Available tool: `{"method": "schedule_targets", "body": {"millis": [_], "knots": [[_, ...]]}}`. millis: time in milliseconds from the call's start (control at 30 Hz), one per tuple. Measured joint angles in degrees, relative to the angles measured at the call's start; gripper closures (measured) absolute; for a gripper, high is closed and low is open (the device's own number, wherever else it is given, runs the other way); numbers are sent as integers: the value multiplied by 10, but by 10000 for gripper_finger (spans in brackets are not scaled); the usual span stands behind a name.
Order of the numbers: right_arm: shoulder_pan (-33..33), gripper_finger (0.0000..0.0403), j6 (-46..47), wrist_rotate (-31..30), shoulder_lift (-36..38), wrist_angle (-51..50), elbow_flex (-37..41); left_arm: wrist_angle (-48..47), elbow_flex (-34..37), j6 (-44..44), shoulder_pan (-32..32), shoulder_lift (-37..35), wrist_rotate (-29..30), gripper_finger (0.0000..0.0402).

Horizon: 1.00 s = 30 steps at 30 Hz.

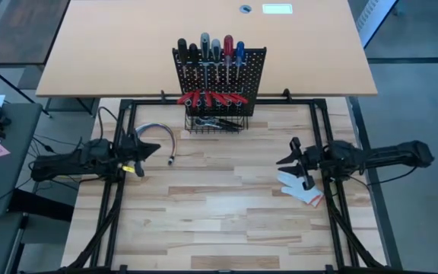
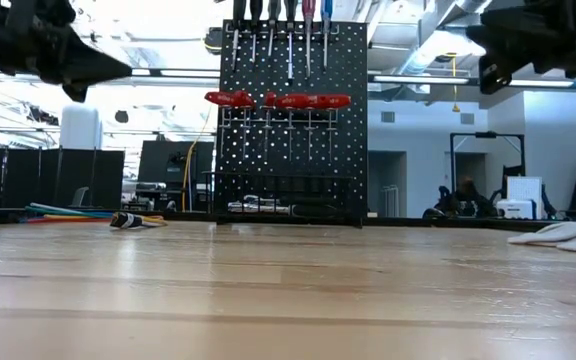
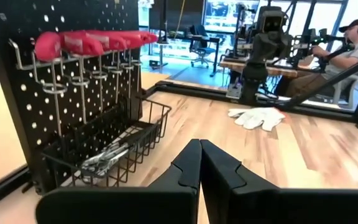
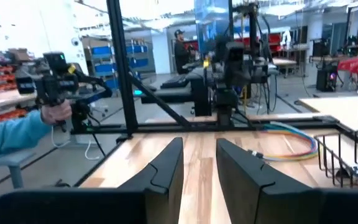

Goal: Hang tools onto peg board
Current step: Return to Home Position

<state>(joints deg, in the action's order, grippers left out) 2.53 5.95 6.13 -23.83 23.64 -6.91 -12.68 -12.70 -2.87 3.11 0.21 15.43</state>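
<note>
Two rows of tools point(image 1: 205, 47) are seen hung on the peg board point(image 1: 255, 68) at the upper centre of the high view, one along its top edge and a red-handled row point(image 1: 211, 98) lower down, all with long axes upright. Metal pieces are held in the basket point(image 1: 215, 124) at its base. No loose tool is seen on the table point(image 1: 226, 221), so the hanging is judged done. The left gripper point(image 3: 199, 149), at centre left, is closed on nothing; the right gripper point(image 4: 199, 148), at centre right, is spread and empty. The board lies above and between them, about equally far from each, so only a retreat from it is judged necessary, with the wire bundle point(image 1: 162, 137) and glove point(image 1: 303, 190) left alone
</note>
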Motion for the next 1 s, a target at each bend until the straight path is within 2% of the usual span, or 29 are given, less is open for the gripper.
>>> {"method": "schedule_targets", "body": {"millis": [100, 300, 433, 567, 733, 833, 1000], "knots": [[0, 302, -5, 0, 40, -34, 1, 11, 13, 0, 0, 0, 0, 401], [-17, 302, -6, -2, 166, -138, 2, 25, 14, 8, 0, 0, 3, 401], [-19, 308, -5, 0, 238, -146, 39, 34, 21, 18, 0, 0, 3, 401], [-18, 337, 6, 1, 233, -137, 65, 49, 43, 18, 0, 0, -7, 401], [-12, 393, -14, 1, 237, -138, 65, 125, 87, 30, 0, 0, -25, 401], [-5, 393, -24, 2, 237, -143, 65, 163, 121, 31, 0, 1, -40, 401], [15, 389, -37, -1, 237, -144, 65, 159, 120, 37, 0, 4, -73, 402]]}}
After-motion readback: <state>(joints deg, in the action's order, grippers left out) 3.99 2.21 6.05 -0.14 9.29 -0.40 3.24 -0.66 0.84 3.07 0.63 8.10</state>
